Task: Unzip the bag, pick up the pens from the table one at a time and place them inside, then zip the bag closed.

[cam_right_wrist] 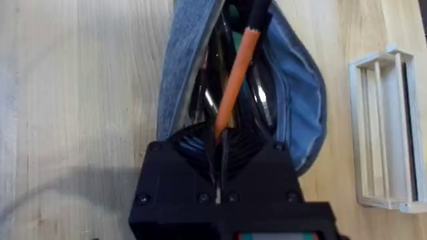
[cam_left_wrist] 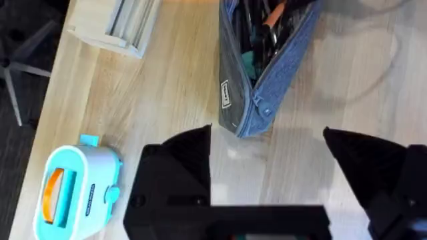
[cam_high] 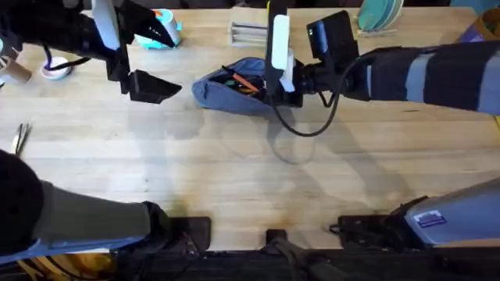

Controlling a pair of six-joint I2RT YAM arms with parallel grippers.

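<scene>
Partly hidden, orange pen (cam_right_wrist: 235, 80) enters the bag (cam_right_wrist: 301, 100).

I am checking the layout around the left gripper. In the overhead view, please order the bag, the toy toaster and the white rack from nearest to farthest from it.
From the left gripper:
1. bag, just beside it toward the table's middle
2. toy toaster, behind it near the far edge
3. white rack, beyond the bag

1. Even, bright light is falling from above onto my table (cam_high: 234, 179).
2. My arms are casting soft grey shadows across its planks.
3. My near arm segments are looming large, dark and blurred along the overhead edges.
</scene>
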